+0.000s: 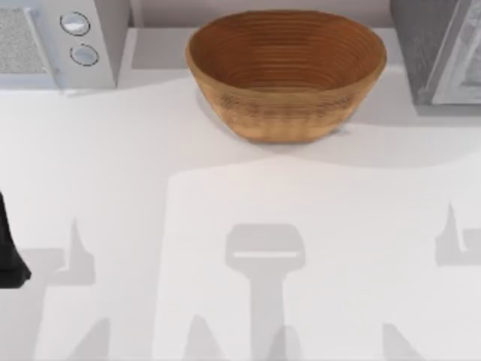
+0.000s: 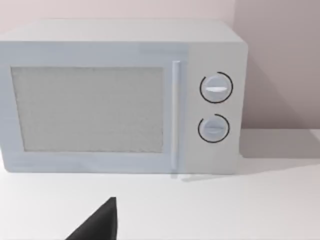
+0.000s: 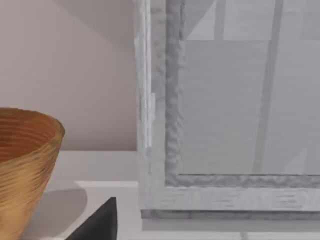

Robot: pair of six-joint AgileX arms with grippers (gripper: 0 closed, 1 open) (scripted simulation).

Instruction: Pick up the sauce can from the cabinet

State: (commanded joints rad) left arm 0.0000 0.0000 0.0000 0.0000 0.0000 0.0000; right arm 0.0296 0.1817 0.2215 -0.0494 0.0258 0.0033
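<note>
The sauce can is out of view. The grey cabinet stands at the table's back right corner. In the right wrist view its pale framed front rises close ahead, with a dark part of my right gripper low in front of it. My left arm sits at the table's left edge. A dark part of my left gripper shows in the left wrist view, facing the microwave and well short of it.
A big brown woven bowl stands at the back middle, just left of the cabinet. A white microwave with two round dials and a shut door occupies the back left corner.
</note>
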